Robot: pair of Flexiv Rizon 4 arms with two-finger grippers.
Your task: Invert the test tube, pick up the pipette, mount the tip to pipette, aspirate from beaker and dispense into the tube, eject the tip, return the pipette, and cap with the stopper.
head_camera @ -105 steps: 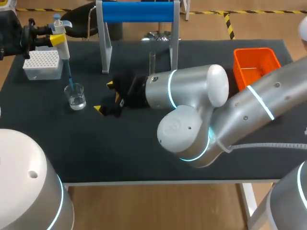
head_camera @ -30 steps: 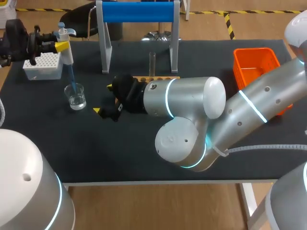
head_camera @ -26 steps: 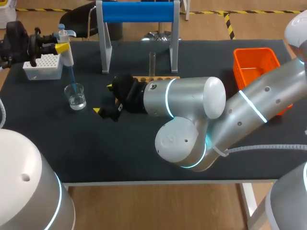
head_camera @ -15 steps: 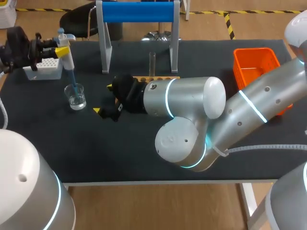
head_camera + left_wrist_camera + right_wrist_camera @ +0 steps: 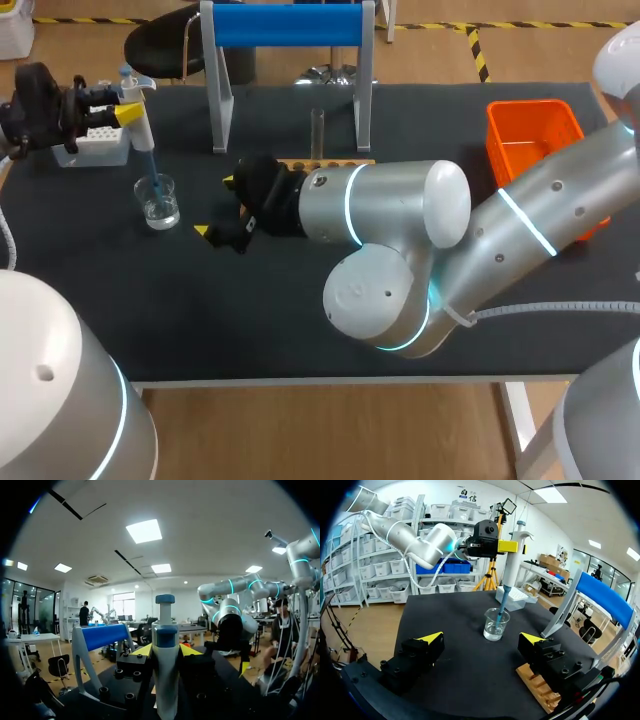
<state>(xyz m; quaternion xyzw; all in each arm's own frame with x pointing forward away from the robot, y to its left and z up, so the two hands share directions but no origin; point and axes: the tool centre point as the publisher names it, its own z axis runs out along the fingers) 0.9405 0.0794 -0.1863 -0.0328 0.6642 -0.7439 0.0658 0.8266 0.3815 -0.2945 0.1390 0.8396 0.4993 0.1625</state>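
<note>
Against the oldest head view, the right arm (image 5: 400, 200) has resettled lower in the view, so the wooden rack (image 5: 330, 161) it then hid now shows. Over the last second this arm has kept still. The left arm (image 5: 35, 105) has come down closer to the worktop. The head of the pipette (image 5: 141, 122) now sits lower in the head view than before, while its blue tip (image 5: 501, 607) has stayed inside the beaker (image 5: 159, 203). The left jaws pinch the pipette's body from both sides, a yellow fingertip (image 5: 143, 650) pressed to each flank, and hold it nearly upright over the beaker. That beaker holds a little clear liquid and stands near the worktop's left end, just in front of the tip box (image 5: 100, 150). The right jaws are spread wide with nothing between them, low over the worktop. From the wrist view their yellow fingertips (image 5: 432, 637) frame the beaker, which stands ahead of them and apart. By count there is one pipette and one beaker. There is also one white tip box and one test tube (image 5: 317, 132), which stands upright in the single wooden rack. Behind it stands one stand with a blue bar (image 5: 285, 25), and near the right end sits one orange bin (image 5: 530, 105). Two arms are over the worktop.
</note>
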